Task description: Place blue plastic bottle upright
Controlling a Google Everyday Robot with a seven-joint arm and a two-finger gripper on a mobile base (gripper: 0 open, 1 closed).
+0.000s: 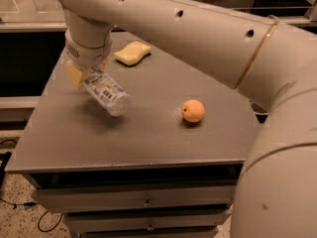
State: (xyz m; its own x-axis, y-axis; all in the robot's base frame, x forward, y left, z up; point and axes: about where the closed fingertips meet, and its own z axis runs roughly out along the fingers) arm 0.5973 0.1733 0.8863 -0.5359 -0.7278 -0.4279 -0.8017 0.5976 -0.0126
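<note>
Looming, the big cream robot arm (198, 29) overhung the grey metal table (148, 138), its yellow-fingered gripper (88, 76) clamped round the clear, ribbed blue plastic bottle (106, 90), tilted above the table's left side; yellow sponge (132, 52) behind, round orange (193, 110) right.

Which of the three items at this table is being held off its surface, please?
The blue plastic bottle, held tilted in the gripper over the left side of the table; the orange and the yellow sponge rest on the top.
</note>
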